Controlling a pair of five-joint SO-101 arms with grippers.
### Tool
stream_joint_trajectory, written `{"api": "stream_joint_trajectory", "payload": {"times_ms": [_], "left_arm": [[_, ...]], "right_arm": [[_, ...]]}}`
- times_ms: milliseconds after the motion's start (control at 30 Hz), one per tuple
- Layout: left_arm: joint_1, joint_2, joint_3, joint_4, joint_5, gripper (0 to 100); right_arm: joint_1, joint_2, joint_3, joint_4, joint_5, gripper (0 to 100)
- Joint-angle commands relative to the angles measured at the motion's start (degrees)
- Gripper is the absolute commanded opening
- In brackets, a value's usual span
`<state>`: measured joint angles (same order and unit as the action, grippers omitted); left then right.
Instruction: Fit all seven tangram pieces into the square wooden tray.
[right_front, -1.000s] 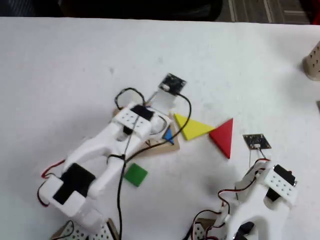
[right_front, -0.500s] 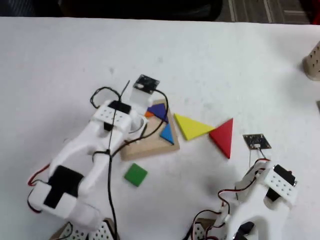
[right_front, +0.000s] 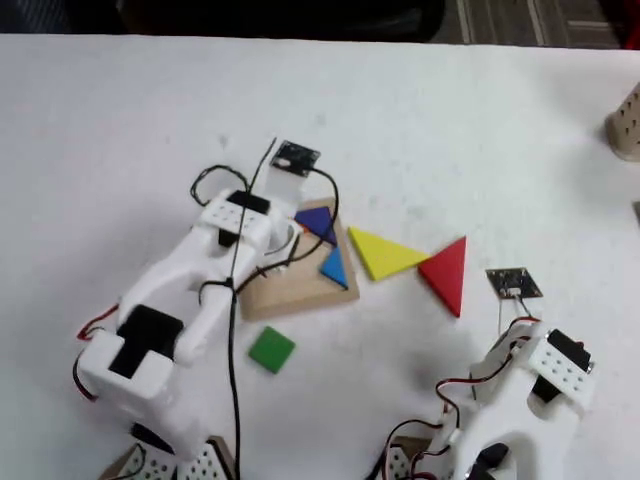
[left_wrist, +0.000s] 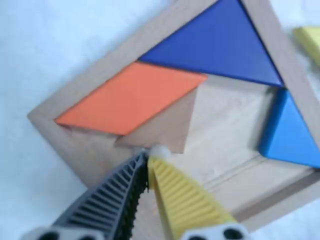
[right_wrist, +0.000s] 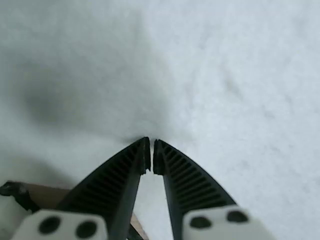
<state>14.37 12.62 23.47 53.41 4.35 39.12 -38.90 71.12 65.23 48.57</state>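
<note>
Now: left pincer (left_wrist: 147, 156) closed, empty, tips at near edge of bare-wood triangle in wooden tray (left_wrist: 225, 125); orange parallelogram (left_wrist: 130, 97) just beyond tips; right pincer (right_wrist: 151, 145) closed over counter (right_wrist: 225, 60). Risk: low tips catching parallelogram edge, dislodging it or skidding tray

In the high view the left arm (right_front: 190, 285) hides the wooden tray's (right_front: 310, 288) left part; the left wrist view's edge crops the yellow triangle (left_wrist: 311, 42).
</note>
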Motion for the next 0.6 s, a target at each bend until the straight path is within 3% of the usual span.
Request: {"api": "stream_joint_trajectory", "payload": {"times_ms": [0, 567], "left_arm": [[-0.13, -0.04, -3.52, -1.93, 0.79, 2], [2.51, 0.40, -2.99, -5.36, 0.79, 2]], "right_arm": [[-0.66, -1.27, -0.18, -0.57, 0.53, 1.6], [-0.66, -1.19, -0.18, -0.57, 0.53, 1.6]]}}
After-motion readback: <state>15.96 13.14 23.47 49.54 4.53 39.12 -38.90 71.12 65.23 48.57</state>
